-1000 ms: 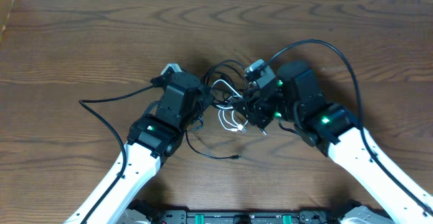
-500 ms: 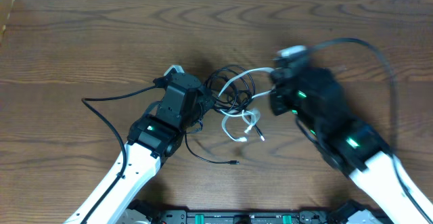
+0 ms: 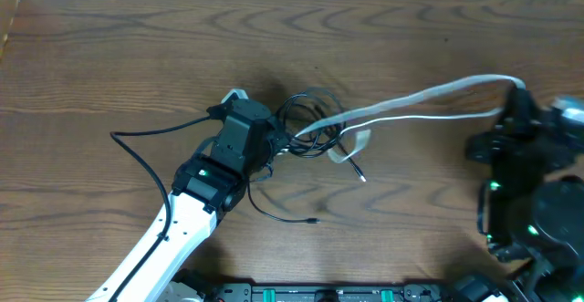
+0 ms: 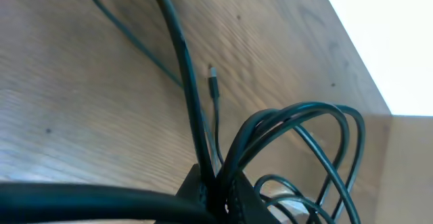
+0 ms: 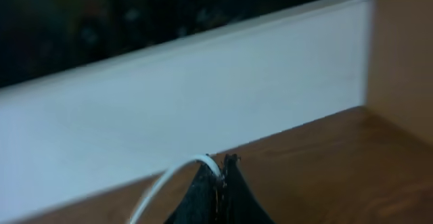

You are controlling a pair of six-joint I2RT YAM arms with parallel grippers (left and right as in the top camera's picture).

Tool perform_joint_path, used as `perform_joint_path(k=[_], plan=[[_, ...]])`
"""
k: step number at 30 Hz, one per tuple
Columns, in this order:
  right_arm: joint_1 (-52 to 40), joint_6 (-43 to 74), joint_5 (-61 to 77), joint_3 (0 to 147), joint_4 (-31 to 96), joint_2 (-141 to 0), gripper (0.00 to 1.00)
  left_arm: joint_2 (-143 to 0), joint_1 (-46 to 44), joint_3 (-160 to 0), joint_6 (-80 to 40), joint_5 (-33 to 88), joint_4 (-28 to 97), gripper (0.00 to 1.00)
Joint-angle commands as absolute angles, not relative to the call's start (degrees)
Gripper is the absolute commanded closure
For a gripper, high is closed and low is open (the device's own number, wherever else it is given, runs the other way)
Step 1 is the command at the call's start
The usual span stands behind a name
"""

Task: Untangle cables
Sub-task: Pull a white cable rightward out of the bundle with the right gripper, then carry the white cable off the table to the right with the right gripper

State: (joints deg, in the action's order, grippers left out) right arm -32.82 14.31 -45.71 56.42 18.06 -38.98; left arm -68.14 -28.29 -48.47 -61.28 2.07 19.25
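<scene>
A knot of thin black cable loops (image 3: pixel 306 110) hangs above mid-table, and my left gripper (image 3: pixel 277 143) is shut on it. The left wrist view shows black strands (image 4: pixel 304 136) pinched between the fingertips (image 4: pixel 216 193), with a small plug end (image 4: pixel 211 72) on the wood beyond. The white cable (image 3: pixel 429 97) runs taut in two strands from the knot to my right gripper (image 3: pixel 521 92) at the far right, which is shut on it. In the right wrist view the white cable (image 5: pixel 169 176) arcs out of the closed right gripper (image 5: pixel 222 170).
A loose black cable tail (image 3: pixel 283 211) curls toward the front edge, and a short plug end (image 3: pixel 359 172) hangs beside the knot. The left arm's thicker black cable (image 3: pixel 146 136) sweeps out to the left. A pale wall borders the table's far side.
My right gripper closed on the white cable and swung far to the right, drawing it out of the knot into a long taut line. The left gripper stayed put on the black loops.
</scene>
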Motion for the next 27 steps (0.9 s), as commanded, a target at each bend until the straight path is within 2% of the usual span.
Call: perform_joint_path(k=[1,6,12,23,27], plan=[[-32.6,12.6,-60.1,57.1,15.3,-37.3,0.99,-68.5,-28.1,-49.0,-57.0,-6.4,21.0,0.92],[-32.6,11.5,-66.1,57.1,13.7,-37.0,0.99,-70.2,-28.1,-49.0,-55.0,-12.2,21.2,0.92],[-32.6,11.5,-86.4,57.1,11.1,-37.0,0.99,-75.5,-28.1,-49.0,-55.1,-19.0,21.6,0.92],[-31.5,10.6,-85.8,57.0,11.4,-37.3,0.99,-81.2,-28.1,-49.0,-55.1,-17.0,21.6,0.92],[-26.7,7.0,-74.2,57.0,11.0,-38.9,0.99,-81.2,-28.1,-49.0,-55.1,-17.0,21.6,0.92]])
